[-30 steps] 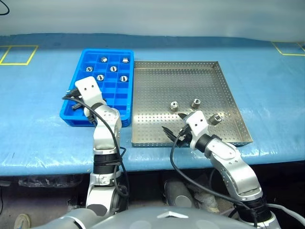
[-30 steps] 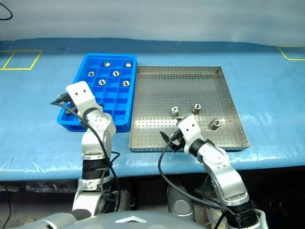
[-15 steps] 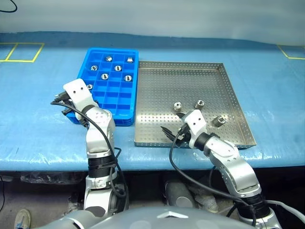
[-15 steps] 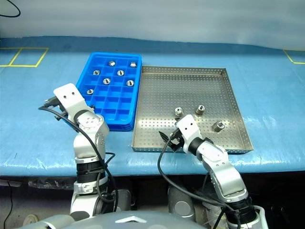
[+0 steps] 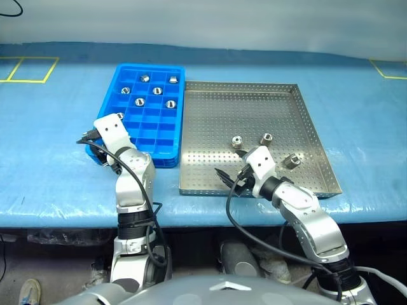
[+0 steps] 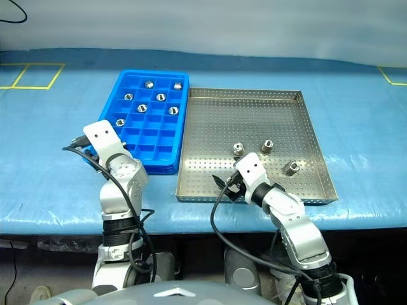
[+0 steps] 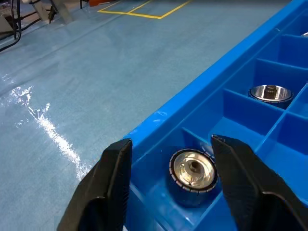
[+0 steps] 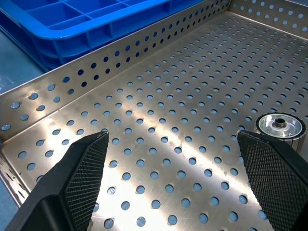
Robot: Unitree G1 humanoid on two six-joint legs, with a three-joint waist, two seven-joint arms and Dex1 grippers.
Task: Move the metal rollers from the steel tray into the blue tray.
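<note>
The blue tray (image 5: 162, 130) lies left of the steel tray (image 5: 254, 108). Several metal rollers (image 5: 157, 91) sit in its far compartments. Three rollers (image 5: 237, 141) remain on the steel tray's near half. My left gripper (image 7: 172, 142) stands open over the blue tray's near left edge. One roller (image 7: 193, 168) lies loose in the compartment between its fingers, untouched, and another roller (image 7: 270, 92) sits two cells further on. My right gripper (image 8: 173, 139) hangs wide open and empty over the steel tray's near left part, a roller (image 8: 279, 126) just beyond one fingertip.
Both trays rest on a blue-covered table (image 5: 57, 165). Yellow tape squares (image 5: 28, 68) mark its far corners. The steel tray's raised front rim (image 5: 210, 190) runs close below my right gripper. Cables hang from both wrists.
The head view shifted at first. My left hand has sunk a little over the blue tray's near left corner. The right arm and the three rollers on the steel tray have not moved.
</note>
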